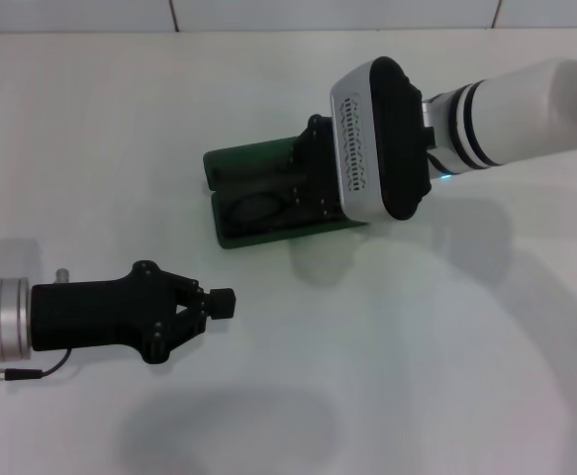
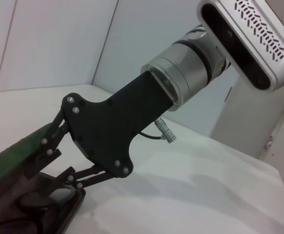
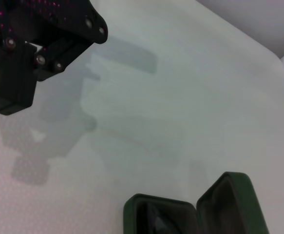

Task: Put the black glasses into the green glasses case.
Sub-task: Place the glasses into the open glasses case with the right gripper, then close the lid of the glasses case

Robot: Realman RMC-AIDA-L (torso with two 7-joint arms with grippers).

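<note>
Green hinged hard-shell case [image 1: 231, 234] left unshut, thin black-framed glasses [image 1: 258, 208] laid inside; right gripper [image 2: 49, 161] nearly closed; left gripper [image 1: 224, 303] parked, closed.

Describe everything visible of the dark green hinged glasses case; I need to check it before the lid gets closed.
The dark green hard-shell glasses case lies open on the white table, lid raised at its far side, dark lining showing. Black-framed glasses rest in the tray. The right gripper reaches over its right half, hiding it; actual contact is unclear. The left gripper sits apart, nearer the robot.
</note>
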